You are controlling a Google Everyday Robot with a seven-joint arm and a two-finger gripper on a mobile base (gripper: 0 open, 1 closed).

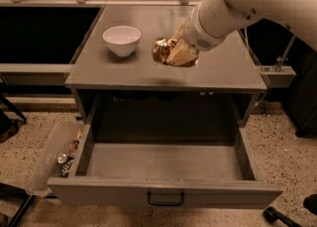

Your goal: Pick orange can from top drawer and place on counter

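My gripper [174, 52] is shut on the orange can [161, 50], a dented shiny gold-orange and brown can. It holds the can above the counter [218, 70], right of the white bowl and near the counter's middle. The big white arm comes in from the upper right. The top drawer [163, 161] is pulled fully open below the counter, and its inside shows nothing in it. Its black wire handle [165, 199] is on the front panel.
A white bowl [121, 39] stands on the counter's left part. A clear plastic side bin [52, 159] with small items hangs left of the drawer. A dark recess lies to the left of the cabinet. A caster wheel [270, 214] is at lower right.
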